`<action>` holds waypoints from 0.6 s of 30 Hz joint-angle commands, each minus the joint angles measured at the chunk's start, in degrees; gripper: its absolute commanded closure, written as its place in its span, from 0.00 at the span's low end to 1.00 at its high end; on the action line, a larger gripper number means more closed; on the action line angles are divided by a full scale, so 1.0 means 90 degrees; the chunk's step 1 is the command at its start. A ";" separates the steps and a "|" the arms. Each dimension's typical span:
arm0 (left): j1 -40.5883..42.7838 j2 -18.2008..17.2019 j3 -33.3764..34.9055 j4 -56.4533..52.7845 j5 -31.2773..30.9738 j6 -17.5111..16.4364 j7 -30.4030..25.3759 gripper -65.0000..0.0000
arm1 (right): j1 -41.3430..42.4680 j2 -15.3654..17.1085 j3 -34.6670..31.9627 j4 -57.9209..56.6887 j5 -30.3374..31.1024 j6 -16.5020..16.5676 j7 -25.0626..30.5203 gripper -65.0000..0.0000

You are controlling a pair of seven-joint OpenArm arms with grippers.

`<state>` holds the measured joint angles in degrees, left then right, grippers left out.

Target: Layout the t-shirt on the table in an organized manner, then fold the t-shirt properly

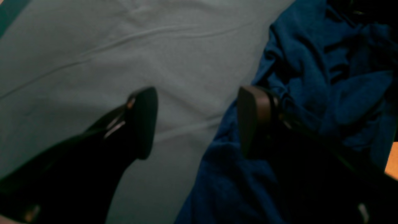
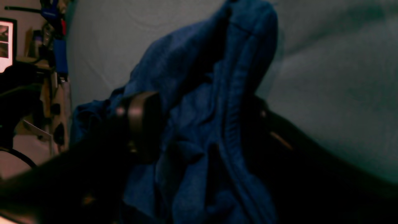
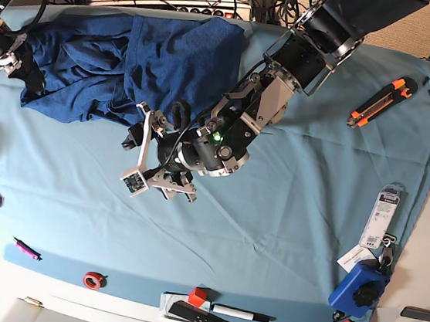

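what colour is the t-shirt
Dark navy blue, plain with no print visible; the t-shirt shows best in the base view.

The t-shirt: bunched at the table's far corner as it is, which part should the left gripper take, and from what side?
Probably the t-shirt's loose edge beside the left gripper, where it meets the bare table. The open jaws already straddle that boundary, so a pinch from above over the thin, flat-lying border looks easier than biting into the crumpled folds further in. The right gripper already has bunched fabric between its fingers at the other end.
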<state>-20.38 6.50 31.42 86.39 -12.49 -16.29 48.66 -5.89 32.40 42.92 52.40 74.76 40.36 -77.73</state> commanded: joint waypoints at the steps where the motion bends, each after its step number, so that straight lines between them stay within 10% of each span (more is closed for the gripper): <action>1: -0.0172 0.0102 -0.0027 0.0211 -0.0058 0.0027 -0.0066 0.39 | -0.0061 0.0104 -0.0022 0.0012 -0.0313 -0.0040 -0.0252 0.62; 6: -0.0168 0.0102 -0.0202 0.0493 -0.0041 0.0022 0.0284 0.39 | -0.0163 0.0104 -0.0019 0.0012 -0.0265 -0.0040 -0.0252 1.00; 18: -0.0049 -0.0937 -0.1596 0.0746 -0.0945 -0.0027 0.0976 0.44 | -0.0561 0.0022 -0.0019 0.1525 0.0928 -0.0040 -0.0252 1.00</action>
<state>-19.38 -2.57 17.08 92.07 -20.10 -16.29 58.48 -11.33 30.81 42.24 65.41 81.10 39.66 -80.73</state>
